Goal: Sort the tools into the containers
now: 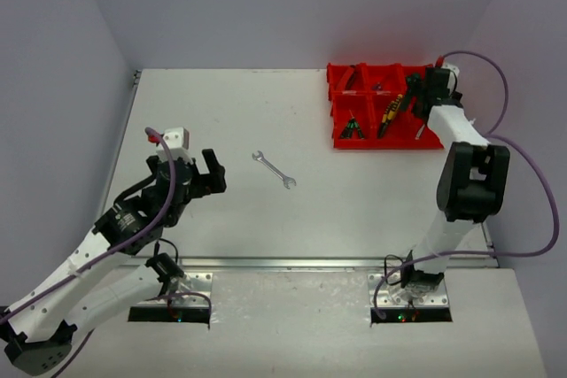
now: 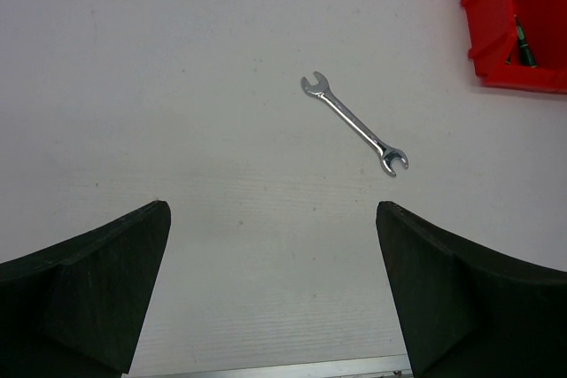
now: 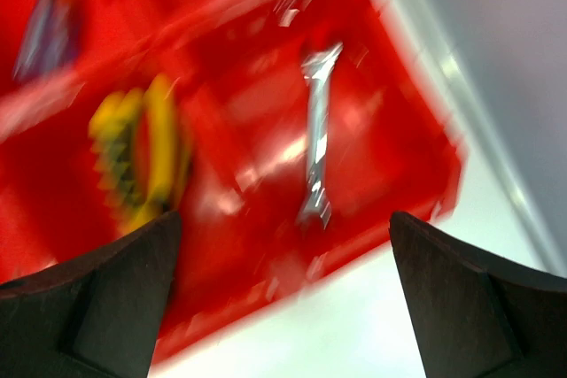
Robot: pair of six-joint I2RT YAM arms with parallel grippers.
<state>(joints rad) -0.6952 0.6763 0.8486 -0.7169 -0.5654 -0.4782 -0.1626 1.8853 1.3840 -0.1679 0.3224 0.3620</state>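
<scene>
**One wrench on the table, both pincers apart**

A small silver double open-ended wrench (image 1: pixel 274 170) lies flat on the white table (image 1: pixel 266 236), just left of centre in the top view. Its long axis runs diagonally from upper left to lower right. The left wrist view shows the same slant (image 2: pixel 354 123), with one open jaw at each end.

The block of bright red plastic open-top bins (image 1: pixel 372 143) sits in the upper right of the top view, well apart from that wrench. A pair of yellow-handled pliers (image 1: pixel 390 115) is in one of its compartments.

The left arm stretches low from the lower left corner. The left gripper (image 1: pixel 215 173) points right towards the wrench without touching it, its fingers spread wide and empty.

The right arm rises from the lower right, and the right gripper (image 1: pixel 415 95) hangs over the right end of the bins. Its wrist view is smeared, but the fingers (image 3: pixel 97 298) stand wide apart with nothing between them. Below them a second silver wrench (image 3: pixel 314 139) lies in a red compartment, its axis nearly vertical in the frame.
</scene>
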